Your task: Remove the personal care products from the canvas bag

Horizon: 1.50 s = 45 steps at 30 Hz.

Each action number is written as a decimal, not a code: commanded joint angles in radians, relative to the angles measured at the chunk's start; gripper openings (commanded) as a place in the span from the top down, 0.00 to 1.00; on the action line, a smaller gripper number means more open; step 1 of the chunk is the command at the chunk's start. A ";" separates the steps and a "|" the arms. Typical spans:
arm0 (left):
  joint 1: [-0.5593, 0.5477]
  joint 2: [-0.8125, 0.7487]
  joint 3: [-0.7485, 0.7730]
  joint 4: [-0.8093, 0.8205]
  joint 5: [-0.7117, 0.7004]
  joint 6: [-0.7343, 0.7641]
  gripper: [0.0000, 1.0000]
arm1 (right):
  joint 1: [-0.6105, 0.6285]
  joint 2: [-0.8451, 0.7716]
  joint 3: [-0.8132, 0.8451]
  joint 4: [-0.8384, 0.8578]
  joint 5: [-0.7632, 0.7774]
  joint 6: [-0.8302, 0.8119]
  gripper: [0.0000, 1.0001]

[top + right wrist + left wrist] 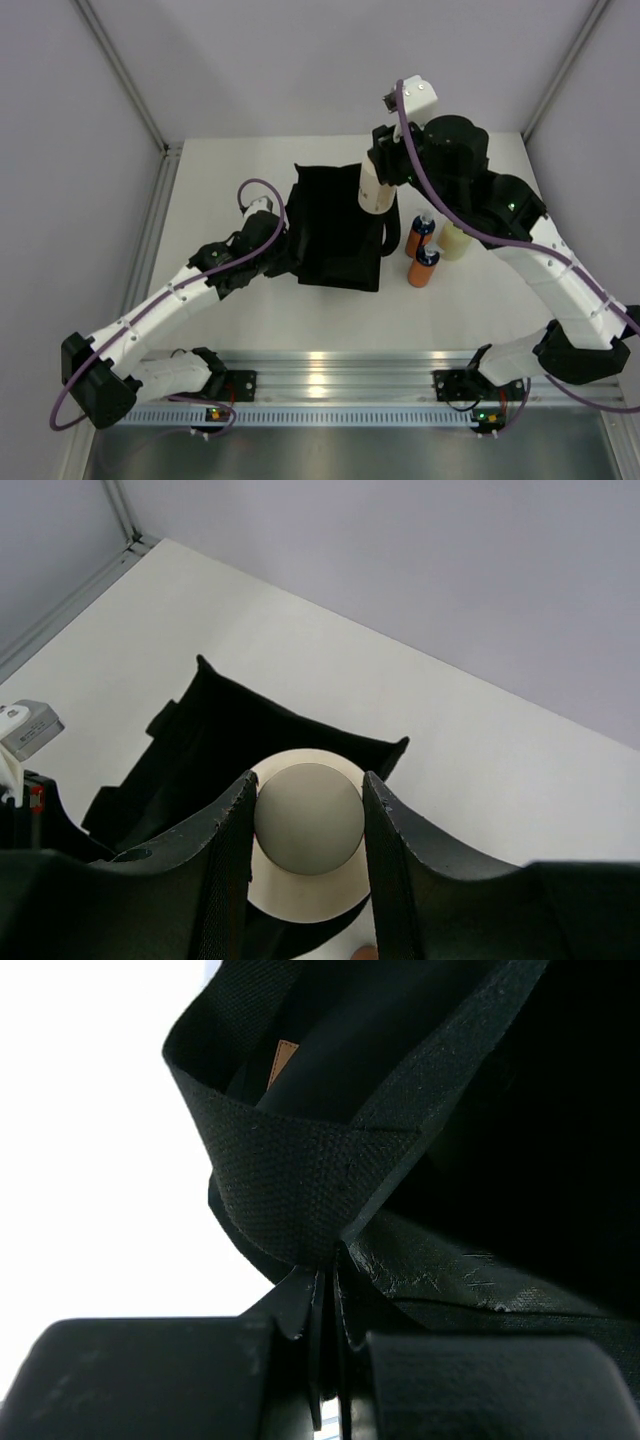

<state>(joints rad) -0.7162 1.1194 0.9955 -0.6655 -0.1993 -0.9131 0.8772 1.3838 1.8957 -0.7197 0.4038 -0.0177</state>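
The black canvas bag (pixel 335 232) stands in the middle of the table. My left gripper (pixel 272 240) is shut on the bag's left rim (pixel 300 1175), the fabric pinched between its fingers. My right gripper (pixel 385 165) is shut on the cap of the beige cylinder bottle (pixel 376 190) and holds it upright above the bag's right side; in the right wrist view the bottle (pixel 308 820) sits between the fingers over the bag (pixel 200 740). Two orange bottles with dark caps (pixel 418 237) (pixel 424 267) and the yellow-green bottle (pixel 454 240) stand on the table right of the bag.
The bag's strap handle (pixel 387 240) lies beside the orange bottles. Grey enclosure walls ring the white table (pixel 230 175). A metal rail (pixel 330 370) runs along the near edge by the arm bases.
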 commanded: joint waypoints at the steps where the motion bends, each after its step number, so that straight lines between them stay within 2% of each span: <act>1: -0.002 -0.004 0.022 -0.014 -0.008 0.020 1.00 | -0.015 -0.078 0.089 0.083 0.082 -0.019 1.00; 9: -0.002 -0.003 0.029 -0.013 0.000 0.029 1.00 | -0.072 -0.135 0.051 0.046 0.135 -0.013 1.00; 18: -0.002 0.016 0.051 -0.011 0.012 0.042 1.00 | -0.213 -0.242 -0.119 0.046 0.122 0.047 1.00; 26: -0.002 0.017 0.048 -0.013 0.020 0.048 1.00 | -0.322 -0.347 -0.285 0.051 0.119 0.076 1.00; 45: -0.003 0.034 0.049 -0.013 0.037 0.062 1.00 | -0.484 -0.589 -0.769 0.233 0.141 0.160 1.00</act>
<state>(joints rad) -0.7162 1.1400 1.0214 -0.6655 -0.1764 -0.8738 0.4210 0.8555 1.1614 -0.7090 0.5190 0.1131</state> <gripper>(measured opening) 0.038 0.407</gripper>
